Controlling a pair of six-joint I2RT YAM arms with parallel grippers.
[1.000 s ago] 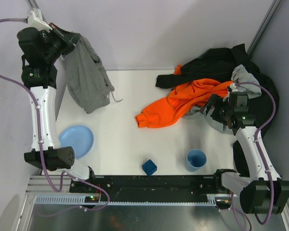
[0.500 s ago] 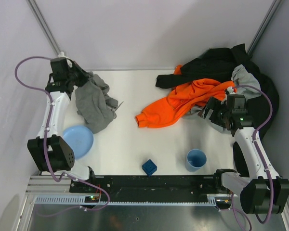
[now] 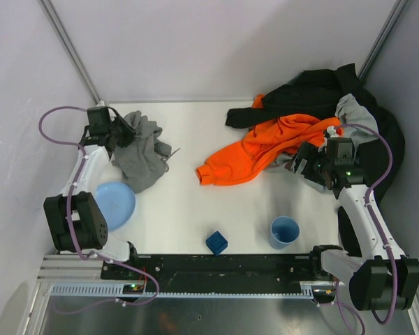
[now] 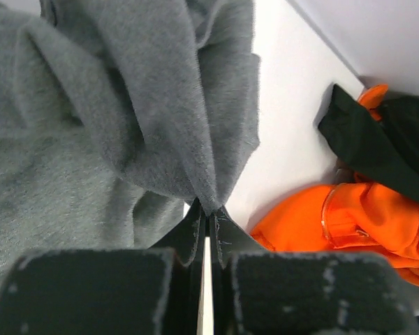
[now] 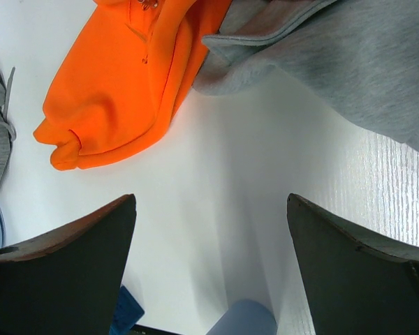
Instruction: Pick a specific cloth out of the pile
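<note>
The grey cloth (image 3: 141, 152) lies heaped on the white table at the far left, apart from the pile (image 3: 314, 118) of black, orange and grey garments at the far right. My left gripper (image 3: 124, 132) is shut on a fold of the cloth (image 4: 126, 118) at its far left edge, well above the table. My right gripper (image 3: 309, 162) is open and empty beside the pile's near edge; bare table shows between its fingers (image 5: 63, 265). The orange garment (image 5: 126, 84) and some grey fabric (image 5: 349, 63) lie just beyond them.
A blue plate (image 3: 113, 204) lies just near of the cloth. A blue cube (image 3: 216, 242) and a blue cup (image 3: 284, 231) stand near the front edge. Walls close the left, back and right sides.
My left gripper has come down from high at the far left corner toward the table, still holding the cloth, which now lies heaped instead of hanging. The right arm has barely moved.
</note>
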